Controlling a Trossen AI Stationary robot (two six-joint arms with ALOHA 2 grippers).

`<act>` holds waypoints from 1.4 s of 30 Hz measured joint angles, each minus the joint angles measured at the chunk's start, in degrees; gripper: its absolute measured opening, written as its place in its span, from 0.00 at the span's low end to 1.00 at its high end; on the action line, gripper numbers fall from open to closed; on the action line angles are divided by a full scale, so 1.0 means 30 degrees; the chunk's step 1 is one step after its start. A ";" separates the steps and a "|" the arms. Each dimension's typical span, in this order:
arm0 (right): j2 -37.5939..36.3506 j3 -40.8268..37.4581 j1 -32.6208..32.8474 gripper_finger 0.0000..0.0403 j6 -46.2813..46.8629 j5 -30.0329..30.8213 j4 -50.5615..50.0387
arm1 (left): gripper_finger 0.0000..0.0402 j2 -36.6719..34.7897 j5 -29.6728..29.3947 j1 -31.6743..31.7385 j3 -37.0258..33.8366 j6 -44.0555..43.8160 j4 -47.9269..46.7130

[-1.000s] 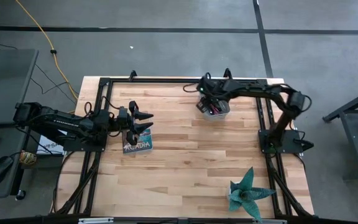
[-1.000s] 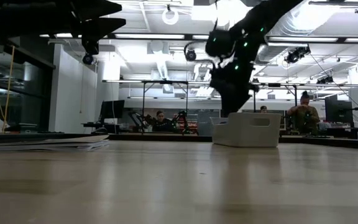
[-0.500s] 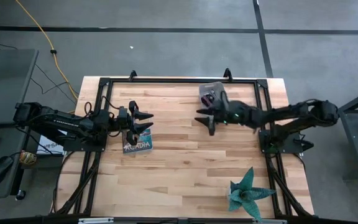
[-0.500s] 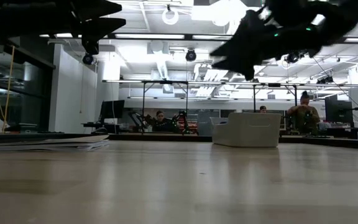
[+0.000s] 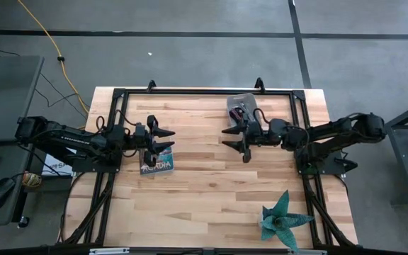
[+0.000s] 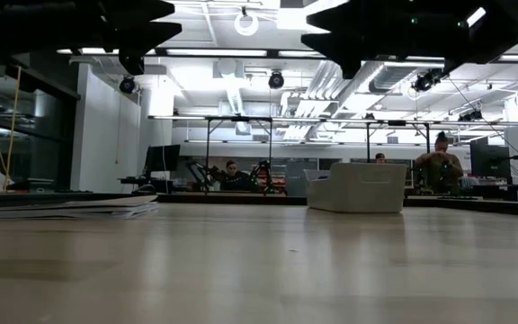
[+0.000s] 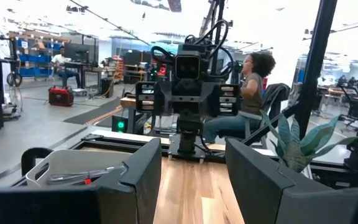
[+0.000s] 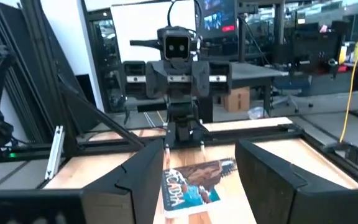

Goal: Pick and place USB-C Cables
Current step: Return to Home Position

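USB-C Cables (image 5: 241, 111) lie as a dark-and-pink tangle in the white bin (image 5: 251, 97) in the high view, with the right gripper (image 5: 234, 142) part open just beside it and the left gripper (image 5: 168, 139) open above the book (image 5: 156, 166). In the low view the bin's wall hides them; the left wrist view shows thin strands, one red-tipped, inside.

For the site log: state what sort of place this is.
Probably a robotics lab or open workshop: a left arm and right arm mounted on a framed wooden table, people seated in the room behind, and bare ducts on the ceiling.
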 joint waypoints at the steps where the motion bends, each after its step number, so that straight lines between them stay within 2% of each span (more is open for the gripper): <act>1: 0.0000 0.0000 -0.0004 0.48 0.0005 0.0005 -0.0197 | 0.40 0.0000 0.0000 0.0000 0.0000 0.0022 0.0007; 6: 0.0007 0.0007 -0.0004 0.48 0.0060 0.0007 -0.1405 | 0.40 0.0000 0.0000 0.0000 0.0000 0.0022 0.0015; 22: 0.0007 0.0007 -0.0004 0.48 -0.0099 0.0058 -0.1575 | 0.39 -0.0227 -0.0218 0.0005 0.0000 -0.0422 -0.0506; 27: 0.0007 0.0020 -0.0004 0.48 -0.0082 0.0058 -0.2259 | 0.31 -0.3803 -0.0130 0.0329 0.0022 -0.0390 -0.3259; 32: 0.0007 0.0022 -0.0004 0.48 -0.0068 0.0051 -0.2638 | 0.08 -0.7866 -0.0405 0.0844 0.0010 0.0473 -0.8848; 34: 0.0007 0.0022 -0.0004 0.48 -0.0074 0.0051 -0.2618 | 0.02 -0.9028 -0.0446 0.1088 -0.0383 0.0294 -0.9927; 42: 0.0007 0.0022 -0.0004 0.48 0.0126 0.0050 -0.2572 | 0.00 -1.2725 0.0947 0.1564 -0.3854 -0.0334 -0.9648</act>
